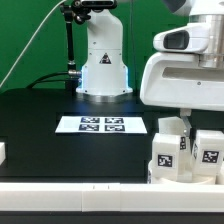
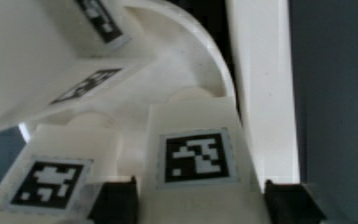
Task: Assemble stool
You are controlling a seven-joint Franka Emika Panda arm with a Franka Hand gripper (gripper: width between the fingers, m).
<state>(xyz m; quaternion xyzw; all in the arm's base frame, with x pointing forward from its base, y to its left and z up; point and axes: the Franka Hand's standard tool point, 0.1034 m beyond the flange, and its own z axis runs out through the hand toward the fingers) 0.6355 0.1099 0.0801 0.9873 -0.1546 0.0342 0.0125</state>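
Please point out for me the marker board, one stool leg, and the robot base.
marker board (image 1: pixel 101 125), exterior view, its middle between tags.
stool leg (image 1: pixel 209 152), exterior view, tagged front face.
robot base (image 1: pixel 104 72), exterior view, white lower housing.

You have a black table (image 1: pixel 40 125). The marker board (image 1: pixel 102 125) lies flat near its middle. White tagged stool parts (image 1: pixel 185 150) sit at the exterior view's near right, against the white rail (image 1: pixel 70 190).

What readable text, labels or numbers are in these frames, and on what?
No words, brands or numbers are readable in either view.
Marker board: black-and-white square tags only, no lettering.
Stool legs: a square tag on each, pattern only.
Leg in the wrist view: square tag, no characters.
Robot base: no legible marking.
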